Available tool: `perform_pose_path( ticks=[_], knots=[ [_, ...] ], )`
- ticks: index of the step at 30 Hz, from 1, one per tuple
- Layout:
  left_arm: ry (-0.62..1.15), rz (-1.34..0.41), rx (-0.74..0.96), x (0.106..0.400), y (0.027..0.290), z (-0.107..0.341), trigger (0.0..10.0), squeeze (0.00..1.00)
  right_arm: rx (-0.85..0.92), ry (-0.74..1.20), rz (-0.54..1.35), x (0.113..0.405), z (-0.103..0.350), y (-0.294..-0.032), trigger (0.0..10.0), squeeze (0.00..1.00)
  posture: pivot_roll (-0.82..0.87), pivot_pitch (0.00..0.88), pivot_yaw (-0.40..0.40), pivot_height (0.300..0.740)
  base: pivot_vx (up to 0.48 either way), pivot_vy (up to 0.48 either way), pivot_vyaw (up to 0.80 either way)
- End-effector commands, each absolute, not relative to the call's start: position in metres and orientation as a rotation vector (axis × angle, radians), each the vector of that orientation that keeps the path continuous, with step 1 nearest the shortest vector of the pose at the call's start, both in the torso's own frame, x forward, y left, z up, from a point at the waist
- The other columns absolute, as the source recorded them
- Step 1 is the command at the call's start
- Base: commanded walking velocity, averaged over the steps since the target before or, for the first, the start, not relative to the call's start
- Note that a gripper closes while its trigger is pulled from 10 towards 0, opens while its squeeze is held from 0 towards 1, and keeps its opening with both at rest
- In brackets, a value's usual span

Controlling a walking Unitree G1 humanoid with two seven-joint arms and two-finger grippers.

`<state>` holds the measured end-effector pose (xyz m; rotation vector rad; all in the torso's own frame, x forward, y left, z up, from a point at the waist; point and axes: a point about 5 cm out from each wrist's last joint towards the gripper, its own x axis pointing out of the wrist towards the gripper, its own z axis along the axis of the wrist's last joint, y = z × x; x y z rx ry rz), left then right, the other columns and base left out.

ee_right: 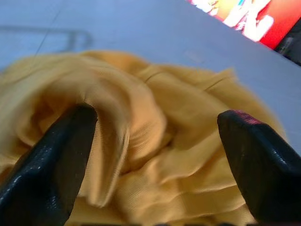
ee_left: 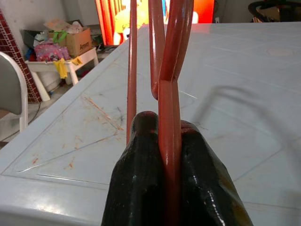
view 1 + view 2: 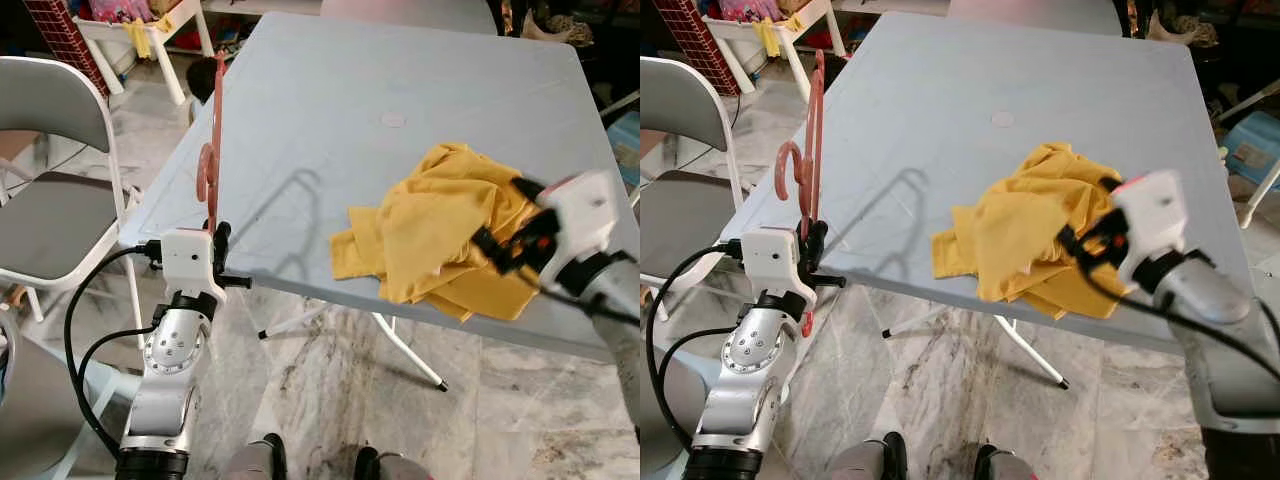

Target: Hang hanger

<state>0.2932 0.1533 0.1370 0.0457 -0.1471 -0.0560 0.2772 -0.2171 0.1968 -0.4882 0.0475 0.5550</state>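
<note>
Left wrist view: left gripper clamps one hanger; right wrist view: right gripper spread over one yellow cloth.

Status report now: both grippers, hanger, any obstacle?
Left gripper shut on pink hanger, upright at table edge. Right gripper open over crumpled yellow garment. No obstacle seen.

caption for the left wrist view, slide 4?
Left claw shut on red hanger, held upright over the pale table edge.
</note>
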Motion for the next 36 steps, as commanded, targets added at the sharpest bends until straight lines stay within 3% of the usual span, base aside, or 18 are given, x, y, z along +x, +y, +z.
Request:
perform_pose_path(
  ticks=[1, 9, 12, 21, 31, 36],
  knots=[
    [-0.093, -0.053, 0.053, 0.292, 0.156, 0.127, 10.0, 0.00, -0.552, 0.079, 0.648, 0.270, 0.192, -0.211, 10.0, 0.00, -0.06, 0.169, 0.028, 0.740, 0.000, 0.000, 0.00],
    [-0.090, -0.055, 0.053, 0.291, 0.155, 0.126, 10.0, 0.00, -0.743, 0.176, 0.547, 0.274, 0.180, -0.239, 10.0, 0.00, -0.06, 0.174, 0.029, 0.740, 0.000, 0.000, 0.00],
    [-0.089, -0.056, 0.053, 0.291, 0.155, 0.126, 10.0, 0.00, -0.697, 0.212, 0.517, 0.274, 0.178, -0.245, 10.0, 0.00, -0.06, 0.174, 0.030, 0.740, 0.000, 0.000, 0.00],
    [-0.089, -0.059, 0.049, 0.290, 0.153, 0.126, 10.0, 0.00, -0.557, 0.248, 0.702, 0.275, 0.151, -0.201, 10.0, 0.00, -0.06, 0.179, 0.024, 0.740, 0.000, 0.000, 0.00],
    [-0.088, -0.046, 0.046, 0.288, 0.154, 0.125, 10.0, 0.00, -0.416, 0.260, 0.611, 0.303, 0.136, -0.174, 10.0, 0.00, -0.04, 0.183, 0.010, 0.740, 0.000, 0.000, 0.00],
    [-0.089, -0.045, 0.045, 0.288, 0.153, 0.126, 10.0, 0.00, -0.378, 0.171, 0.478, 0.333, 0.144, -0.153, 10.0, 0.00, -0.04, 0.183, 0.010, 0.740, 0.000, 0.000, 0.00]
  ],
)
